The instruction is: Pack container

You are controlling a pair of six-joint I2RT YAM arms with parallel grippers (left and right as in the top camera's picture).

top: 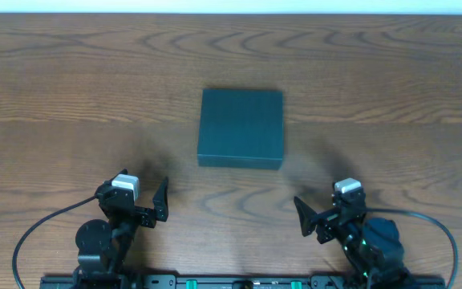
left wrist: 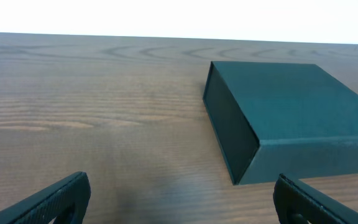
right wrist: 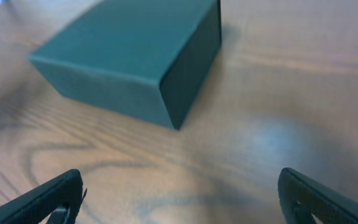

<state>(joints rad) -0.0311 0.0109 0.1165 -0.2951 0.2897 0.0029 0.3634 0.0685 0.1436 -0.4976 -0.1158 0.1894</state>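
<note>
Container [top: 241,127], a dark green, matte, rectangular rigid box with sharp edges and flat faces, lies closed in the middle of the light brown wooden bench [top: 70,80]. Its top is smooth and plain, and its side walls look a little darker. The bench surface shows a wavy wood grain and a soft shine.

The left end effector [left wrist: 182,202] is spread wide, its two black fingers [left wrist: 55,199] at the far corners of the left wrist view, and it holds and touches nothing. The right end effector [right wrist: 182,199] is also spread wide and empty. Both hang at the near edge of the bench, well apart from the container, which lies farther out and between them.
</note>
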